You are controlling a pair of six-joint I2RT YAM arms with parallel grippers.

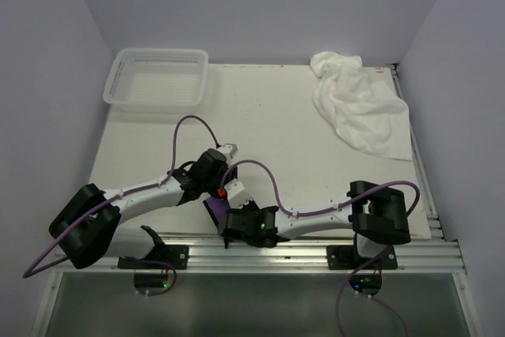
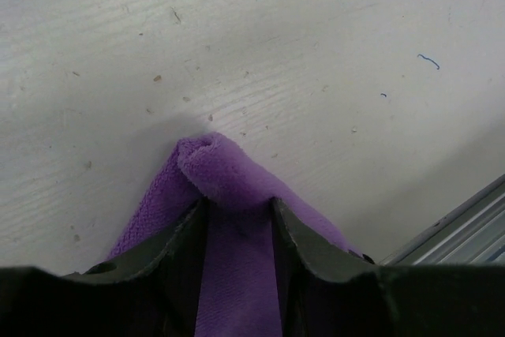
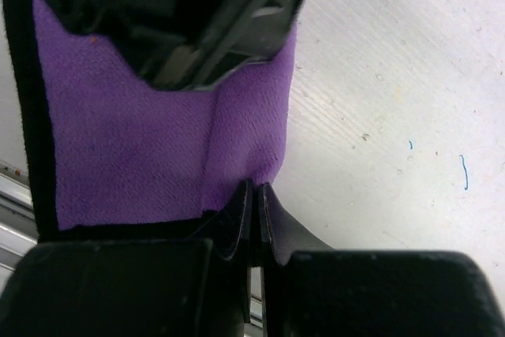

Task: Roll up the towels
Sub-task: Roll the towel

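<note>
The step in hand was rolling the purple towel (image 1: 215,212), which lay on the counter (image 1: 276,140) well apart from the basket (image 1: 158,54), on the near side. The left claw (image 2: 237,209) was part open around its bunched, part-rolled end. The right claw (image 3: 256,191) was pinched together on an edge just beside. The white towel (image 1: 359,104) lay crumpled level with the basket, untouched. The next move probably called for both claws to turn the roll onward together, keeping it tight.

The small purple towel (image 1: 213,212), dark-trimmed, lay at the near edge of the table (image 1: 276,116), one end bunched into a fold, perhaps partly rolled. The larger, fluffy white towel (image 1: 359,104) lay crumpled at the far right corner.
</note>
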